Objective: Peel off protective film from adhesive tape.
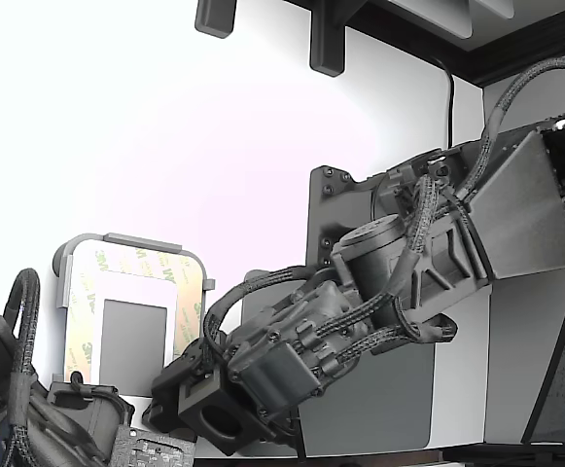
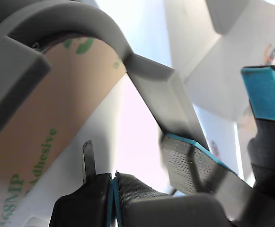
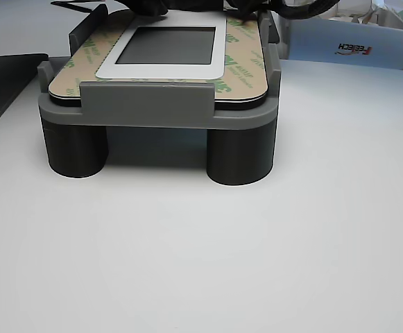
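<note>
1. The protective film (image 3: 239, 69) was a tan liner printed with pale green "3M" logos; in the wrist view its print (image 2: 38, 161) read partly as "Adhesive" and what looked like "MP", the rest cut off.
2. A white box (image 3: 347, 43) behind the tray in the other view carried a dark logo, too small to read with certainty.
3. The film lay flat as a border around a small grey rectangle (image 3: 170, 45), covering the adhesive tape, which itself could not be told apart beneath the liner.
4. All of this sat in a grey rounded-corner tray (image 3: 146, 104), raised on dark cylindrical legs (image 3: 241, 156) above a white table (image 3: 201, 257).
5. In the exterior view the tray (image 1: 126, 241) stood toward the exterior view's left, with the arm (image 1: 379, 282) reaching in from the exterior view's right across a large dark grey pad (image 1: 379, 409).
6. The gripper (image 2: 189, 161) hung close at the tray's edge; its blue-padded fingers (image 2: 265, 92) were closed together with nothing visible between them.
7. A second arm's cabled body (image 1: 29, 399) was cropped at the exterior view's lower left corner.
8. The arm's body hid the gripper's tip in the exterior view, and whether a finger touched the film could not be told.
9. The tray's far edge in the other view was blocked by dark cables (image 3: 152, 5).
</note>
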Robot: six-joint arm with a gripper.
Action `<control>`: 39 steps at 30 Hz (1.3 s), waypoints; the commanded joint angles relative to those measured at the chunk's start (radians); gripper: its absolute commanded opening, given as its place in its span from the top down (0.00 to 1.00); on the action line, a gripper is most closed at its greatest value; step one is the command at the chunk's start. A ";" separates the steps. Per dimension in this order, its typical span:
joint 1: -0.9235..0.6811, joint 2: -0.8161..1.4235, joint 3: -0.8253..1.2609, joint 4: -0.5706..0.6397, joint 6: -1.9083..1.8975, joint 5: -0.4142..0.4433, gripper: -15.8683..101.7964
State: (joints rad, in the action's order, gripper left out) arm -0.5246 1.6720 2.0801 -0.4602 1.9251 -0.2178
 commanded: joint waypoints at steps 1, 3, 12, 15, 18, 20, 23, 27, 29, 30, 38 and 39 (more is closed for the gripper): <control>0.008 0.015 -0.023 0.002 0.002 0.003 0.91; 0.008 0.014 -0.023 0.002 0.005 0.005 0.90; 0.002 0.012 -0.028 -0.011 0.006 0.008 0.91; -0.002 0.012 -0.028 -0.011 -0.003 0.006 0.92; -0.002 0.012 -0.029 -0.012 -0.011 0.003 0.93; -0.003 0.012 -0.035 -0.018 -0.017 0.000 0.94; -0.003 0.012 -0.043 -0.021 -0.031 -0.005 0.96; -0.003 0.008 -0.057 -0.035 -0.040 -0.008 0.96; -0.003 0.008 -0.061 -0.041 -0.044 -0.008 0.96; -0.003 0.008 -0.063 -0.043 -0.046 -0.008 0.96; -0.003 0.012 -0.057 -0.044 -0.061 -0.008 0.96; -0.003 0.012 -0.057 -0.044 -0.061 -0.008 0.96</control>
State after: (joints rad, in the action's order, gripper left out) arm -0.5338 1.6598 2.0509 -0.5093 1.8653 -0.2194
